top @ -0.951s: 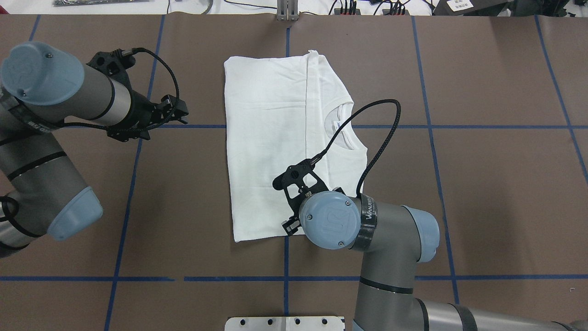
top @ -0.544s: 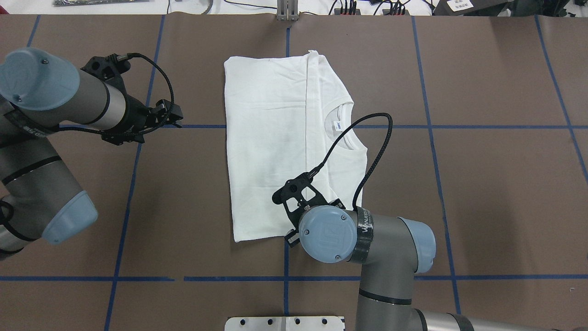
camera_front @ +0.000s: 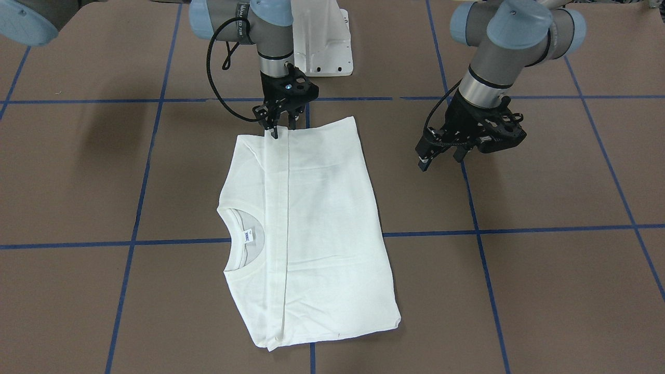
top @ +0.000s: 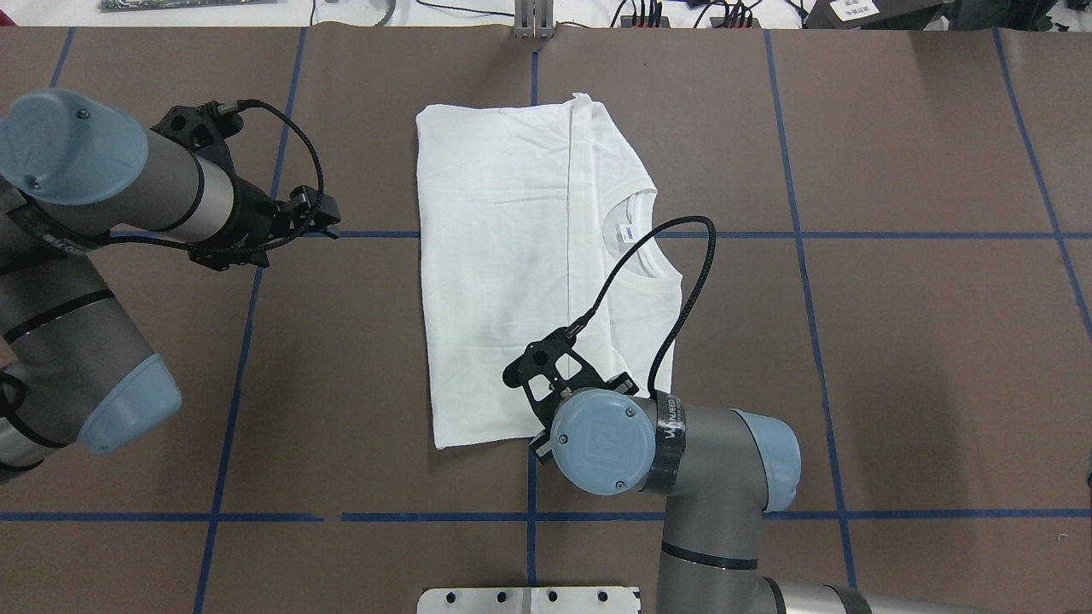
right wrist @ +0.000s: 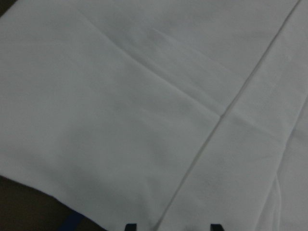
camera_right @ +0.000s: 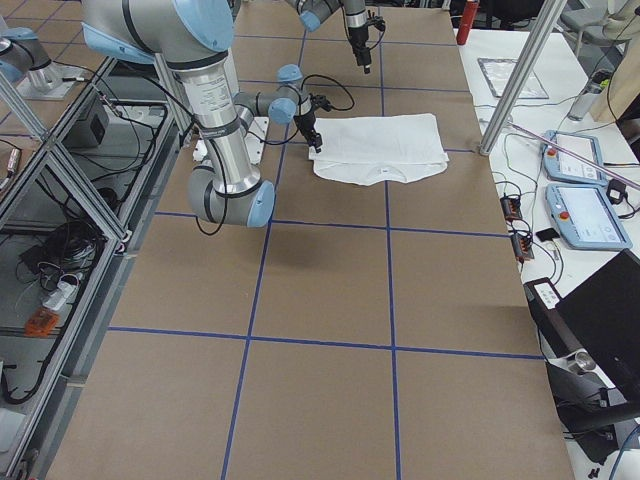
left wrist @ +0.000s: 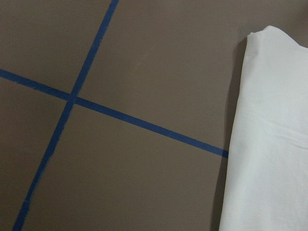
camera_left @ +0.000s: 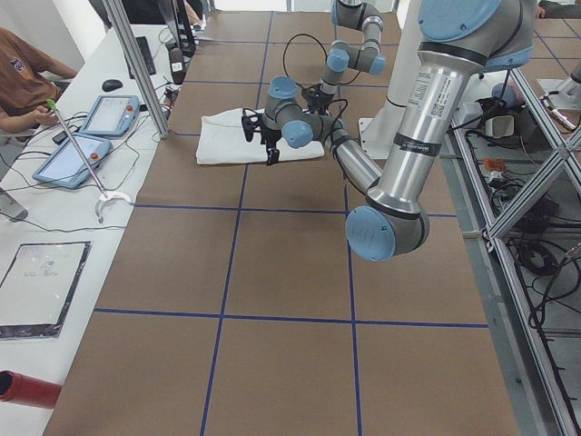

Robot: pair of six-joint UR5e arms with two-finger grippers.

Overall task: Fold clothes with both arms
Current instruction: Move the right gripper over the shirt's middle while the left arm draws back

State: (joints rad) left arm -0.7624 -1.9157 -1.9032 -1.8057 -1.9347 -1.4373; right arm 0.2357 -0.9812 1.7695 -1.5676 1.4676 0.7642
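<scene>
A brown table [top: 896, 341] fills the overhead frame, marked into large squares by blue tape [top: 853, 235]. A white pedestal base [camera_front: 322, 47] stands at the top of the front view. In the left side view a pale bench runs along the frame's left edge. It carries a tablet [camera_left: 110, 113] and a second tablet [camera_left: 71, 160], and one seated person [camera_left: 25, 73] is at the upper left. There is one shirt [top: 512, 256], two arms and two grippers. The shirt lies flat in the upper middle of the overhead frame, across a tape line. It is folded to an oblong with the collar toward the frame's right. Its small blue-white label [top: 625, 232] is too small to read. The right arm [top: 717, 460] wears a black band with white lettering that I cannot read for certain. The right gripper [camera_front: 281, 130] points down at the shirt's top edge in the front view, with its fingers [right wrist: 131, 226] somewhat apart over the cloth. Whether they touch the cloth cannot be told. The left arm [top: 77, 256] enters at the overhead's left. The left gripper [camera_front: 441, 158] hangs with its jaws spread over bare table, well apart from the shirt.
</scene>
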